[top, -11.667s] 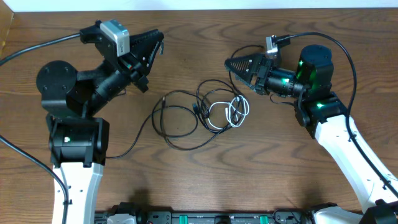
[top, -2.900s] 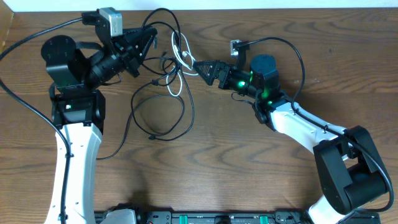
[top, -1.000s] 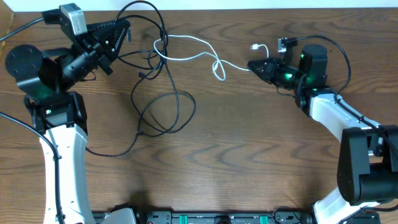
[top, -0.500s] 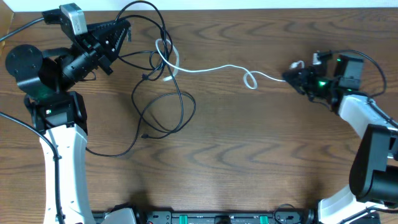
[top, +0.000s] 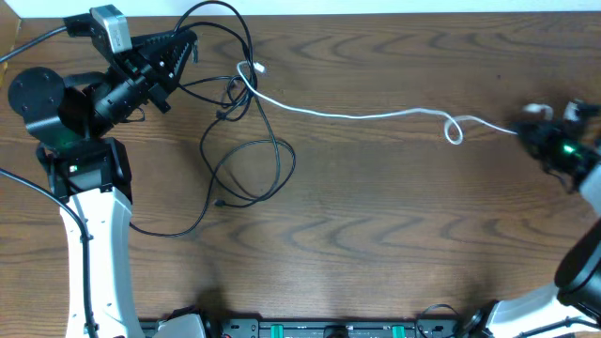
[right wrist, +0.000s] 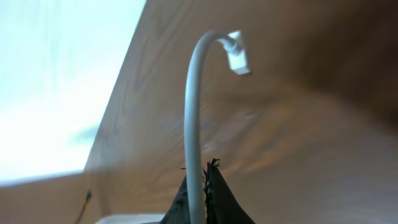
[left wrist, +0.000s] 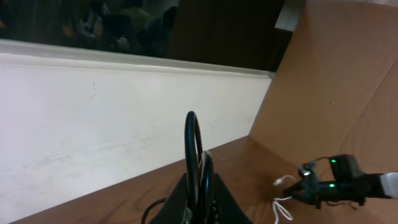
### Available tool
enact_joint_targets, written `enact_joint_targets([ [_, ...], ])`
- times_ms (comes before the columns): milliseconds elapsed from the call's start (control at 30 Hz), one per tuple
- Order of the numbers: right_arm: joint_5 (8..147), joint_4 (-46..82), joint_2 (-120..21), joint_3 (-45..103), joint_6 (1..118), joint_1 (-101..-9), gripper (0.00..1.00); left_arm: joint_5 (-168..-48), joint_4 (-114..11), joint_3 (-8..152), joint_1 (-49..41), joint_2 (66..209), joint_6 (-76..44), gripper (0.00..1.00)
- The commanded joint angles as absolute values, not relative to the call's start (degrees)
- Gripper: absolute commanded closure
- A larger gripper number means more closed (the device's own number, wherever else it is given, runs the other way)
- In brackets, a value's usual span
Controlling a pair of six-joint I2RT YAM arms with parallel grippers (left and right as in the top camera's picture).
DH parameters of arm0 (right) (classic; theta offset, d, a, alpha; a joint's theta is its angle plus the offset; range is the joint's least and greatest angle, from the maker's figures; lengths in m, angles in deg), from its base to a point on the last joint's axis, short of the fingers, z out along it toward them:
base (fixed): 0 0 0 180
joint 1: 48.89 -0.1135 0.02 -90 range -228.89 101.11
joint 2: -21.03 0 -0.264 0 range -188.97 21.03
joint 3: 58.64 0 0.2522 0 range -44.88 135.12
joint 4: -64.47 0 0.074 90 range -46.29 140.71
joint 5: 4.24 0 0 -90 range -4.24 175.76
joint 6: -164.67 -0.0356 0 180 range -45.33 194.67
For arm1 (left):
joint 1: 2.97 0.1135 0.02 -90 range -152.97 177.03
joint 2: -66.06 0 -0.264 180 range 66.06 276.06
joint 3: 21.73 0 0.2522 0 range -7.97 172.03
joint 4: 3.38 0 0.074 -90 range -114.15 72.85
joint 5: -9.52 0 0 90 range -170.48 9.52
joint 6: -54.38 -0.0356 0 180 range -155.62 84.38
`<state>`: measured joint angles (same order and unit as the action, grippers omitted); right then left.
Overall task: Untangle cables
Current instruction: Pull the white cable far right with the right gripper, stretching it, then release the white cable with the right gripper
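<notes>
Clenching the right jaws on the white cable (right wrist: 193,124), leaving a short tail arching above the tips to a small white plug (right wrist: 238,59). Clenching the left jaws on the black cables (left wrist: 192,149), one loop standing up just above the tips. Stretching leftward from the right jaws across the counter (top: 376,235) in a nearly straight white line, curling into one small loop (top: 454,132) near those jaws and ending among the black strands beside the left jaws. Trailing down from the left jaws in wide black coils on the counter, well apart from the right jaws.
</notes>
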<state>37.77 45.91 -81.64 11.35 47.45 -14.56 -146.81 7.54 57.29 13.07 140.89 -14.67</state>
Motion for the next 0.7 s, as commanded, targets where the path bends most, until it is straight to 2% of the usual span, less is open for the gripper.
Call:
enact_joint_targets([
  [0, 37.8, 43.2, -80.9, 11.6, 52.1, -8.5, 0.99, -145.6, 8.3, 57.8, 13.4, 140.2, -15.7, 0.93],
  [233, 37.9, 39.1, -80.9, 11.6, 59.4, -2.0, 0.99, -139.7, 8.2, 57.8, 13.4, 140.2, -19.3, 0.92],
  [400, 40.8, 38.5, -80.9, 11.6, 59.5, 1.2, 0.99, -129.5, 1.9, 57.8, 13.4, 140.3, -21.0, 0.93],
  [600, 40.9, 37.0, -80.9, 11.6, 58.9, 2.3, 0.99, -128.8, -1.2, 57.8, 13.4, 140.5, -21.0, 0.93],
  [633, 40.8, 36.9, -80.9, 11.6, 57.9, 2.3, 0.96, -128.8, -1.1, 57.8, 13.4, 140.5, -21.0, 0.93],
  [667, 40.8, 36.7, -80.9, 11.6, 56.3, 2.3, 0.84, -128.8, -1.2, 57.8, 13.4, 140.5, -21.0, 0.92],
])
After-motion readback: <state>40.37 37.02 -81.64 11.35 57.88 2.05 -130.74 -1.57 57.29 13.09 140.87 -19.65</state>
